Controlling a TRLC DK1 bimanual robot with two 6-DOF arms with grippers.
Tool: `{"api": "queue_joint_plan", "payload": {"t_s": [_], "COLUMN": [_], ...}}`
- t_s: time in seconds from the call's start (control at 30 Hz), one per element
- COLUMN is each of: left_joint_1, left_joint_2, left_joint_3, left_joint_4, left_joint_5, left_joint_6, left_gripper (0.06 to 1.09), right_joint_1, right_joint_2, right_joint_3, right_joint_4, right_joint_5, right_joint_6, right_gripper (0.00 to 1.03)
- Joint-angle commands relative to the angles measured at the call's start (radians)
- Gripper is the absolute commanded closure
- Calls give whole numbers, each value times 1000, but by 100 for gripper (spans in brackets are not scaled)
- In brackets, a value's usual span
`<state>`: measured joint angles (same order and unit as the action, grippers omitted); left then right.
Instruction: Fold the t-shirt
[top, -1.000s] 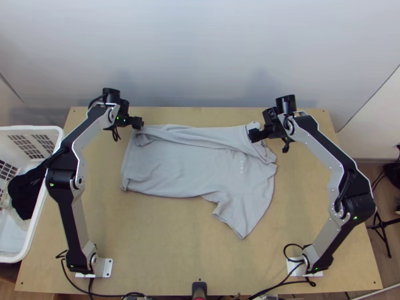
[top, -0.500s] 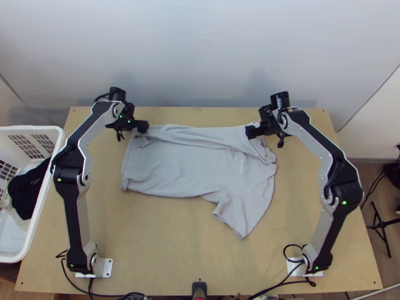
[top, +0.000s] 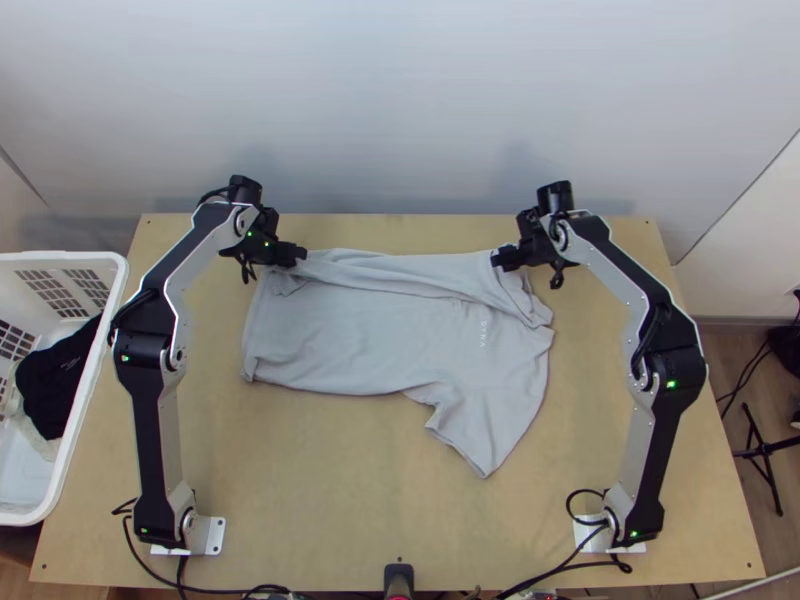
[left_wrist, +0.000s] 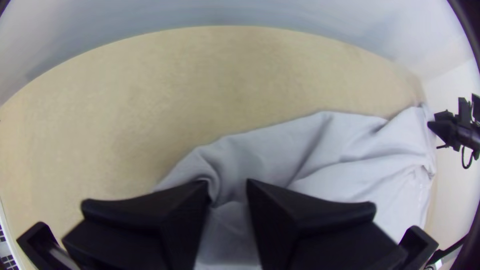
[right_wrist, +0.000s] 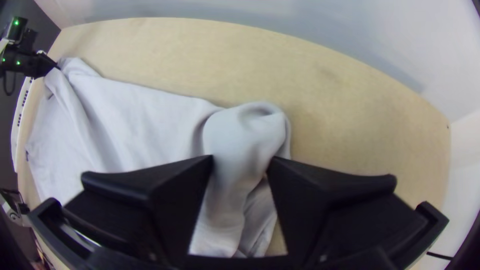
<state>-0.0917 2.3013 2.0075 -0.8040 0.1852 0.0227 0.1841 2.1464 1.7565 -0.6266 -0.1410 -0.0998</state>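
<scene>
Sleeve (top: 470, 435) of the pale grey short-sleeved T-shirt (top: 350, 345) juts toward the near edge of the light wooden table (top: 330, 490), its body lying crosswise in mid-table beyond, a small print (top: 484, 333) on the chest. Farther off, the shirt's far side lies in a long, loose, rumpled band (top: 385, 272), seemingly a rough lengthwise fold. At that band's left end is the left gripper (left_wrist: 228, 189), fingers parted around a raised ridge of fabric; at its right end the right gripper (right_wrist: 241, 161) has its fingers spread wider, a rounded bunch of cloth between them. The next move probably calls for closing both on the band and bringing it nearer. If the left closes too shallowly, the ridge could slip out and leave that end behind. The right might catch several layers of the bunch at once, dragging the whole shirt askew. Uneven pulling would twist the band and set the crease slanting. Off to the left, a white laundry basket (top: 60, 258) holds a black garment (top: 55, 385).
</scene>
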Motion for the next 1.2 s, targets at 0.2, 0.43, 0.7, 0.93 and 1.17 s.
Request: {"api": "queue_joint_plan", "payload": {"t_s": [0.2, 0.43, 0.7, 0.93, 1.17], "left_joint_1": [27, 66, 83, 66, 49], "left_joint_2": [-29, 6, 37, 55, 72], "left_joint_3": [-41, -36, 27, 108, 189], "left_joint_4": [9, 77, 100, 83, 15], "left_joint_5": [142, 68, 22, 7, 5], "left_joint_6": [19, 8, 0, -20, -20], "left_gripper": [105, 105, 105, 104, 104], "right_joint_1": [9, -66, -127, -152, -143], "right_joint_2": [-29, -62, -117, -166, -184], "right_joint_3": [-14, -81, -173, -175, -200], "right_joint_4": [25, 28, 80, 79, 77], "right_joint_5": [41, 41, 40, 38, 35], "right_joint_6": [-37, -51, -58, -48, -23], "right_gripper": [100, 100, 100, 100, 100]}}
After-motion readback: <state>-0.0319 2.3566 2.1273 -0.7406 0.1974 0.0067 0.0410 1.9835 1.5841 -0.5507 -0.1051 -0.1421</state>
